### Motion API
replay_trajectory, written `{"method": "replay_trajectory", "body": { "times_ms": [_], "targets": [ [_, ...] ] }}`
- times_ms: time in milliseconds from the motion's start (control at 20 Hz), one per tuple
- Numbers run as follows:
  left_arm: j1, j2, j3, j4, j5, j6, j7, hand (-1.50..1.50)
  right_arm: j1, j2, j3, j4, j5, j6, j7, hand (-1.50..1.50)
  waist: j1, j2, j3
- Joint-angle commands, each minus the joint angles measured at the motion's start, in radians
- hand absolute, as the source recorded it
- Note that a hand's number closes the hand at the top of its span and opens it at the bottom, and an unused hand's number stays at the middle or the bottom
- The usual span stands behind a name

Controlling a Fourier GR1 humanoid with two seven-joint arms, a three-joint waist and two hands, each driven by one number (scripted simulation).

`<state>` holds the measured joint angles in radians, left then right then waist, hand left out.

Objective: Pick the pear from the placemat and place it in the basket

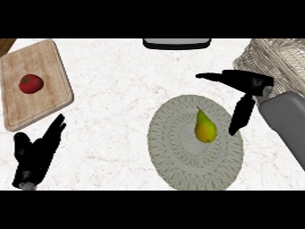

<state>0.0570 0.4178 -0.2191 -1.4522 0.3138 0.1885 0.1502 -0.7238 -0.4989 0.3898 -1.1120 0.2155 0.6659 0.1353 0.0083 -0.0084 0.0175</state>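
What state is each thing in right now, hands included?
pear: lying on the placemat, not held.
placemat: flat on the counter, pear on it.
basket: at the far right; nothing seen inside.
tomato: sitting on the cutting board.
cutting board: flat, far left.
right hand: open, beside the pear, not touching.
left hand: open, resting at lower left.

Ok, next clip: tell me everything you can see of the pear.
The pear is yellow-green with a smooth skin, a narrow neck and a thin dark stem pointing toward the top of the view. It lies on its side near the middle of the round woven placemat, which alone touches it. The right hand is open just to its right, fingers apart from the fruit.
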Motion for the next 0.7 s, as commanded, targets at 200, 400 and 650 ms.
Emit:
{"method": "replay_trajectory", "body": {
  "times_ms": [200, 400, 650],
  "targets": [
    [0.043, -0.016, -0.01, 0.088, -0.008, -0.019, 0.052, 0.0, 0.007, 0.081, 0.021, 0.053, 0.083, -0.061, -0.025, -1.5, 0.007, 0.014, -0.017],
    [0.102, -0.051, -0.041, 0.051, -0.038, -0.001, 0.013, 0.0, 0.018, 0.082, 0.056, 0.033, 0.109, -0.015, 0.011, -1.5, 0.008, 0.011, -0.018],
    [0.027, -0.074, -0.021, 0.128, -0.055, 0.009, 0.02, 0.0, 0.012, 0.107, 0.06, 0.076, 0.134, -0.002, 0.013, -1.5, -0.004, 0.014, -0.018]
  ]
}}
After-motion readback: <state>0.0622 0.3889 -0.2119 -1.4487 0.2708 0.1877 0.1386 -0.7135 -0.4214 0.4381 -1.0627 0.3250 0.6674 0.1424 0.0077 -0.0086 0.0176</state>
